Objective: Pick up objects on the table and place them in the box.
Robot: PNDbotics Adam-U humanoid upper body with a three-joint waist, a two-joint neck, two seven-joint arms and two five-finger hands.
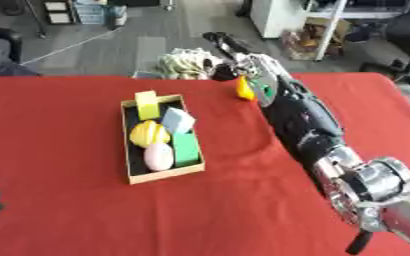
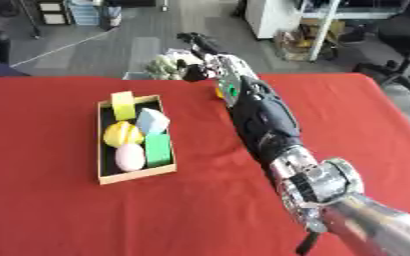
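Right hand [image 1: 248,67], fingers' state unreadable, reaches yellow object [image 1: 243,89] at desk's [image 1: 68,210] 12 o'clock edge; a nudge could knock it off.

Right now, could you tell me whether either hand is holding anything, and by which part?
It cannot be told: the right hand reaches past the table's far edge beside a yellow-orange object; no grip shows.

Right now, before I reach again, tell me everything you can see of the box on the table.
The box is a shallow, open rectangular tray with tan, cardboard-like walls and a dark inner floor. It lies flat on the red tablecloth, left of centre, its long side running away from the robot. Inside are a yellow block leaning at the far end, a light blue block, a yellow round thing, a green block and a pink egg shape. No hand touches it.
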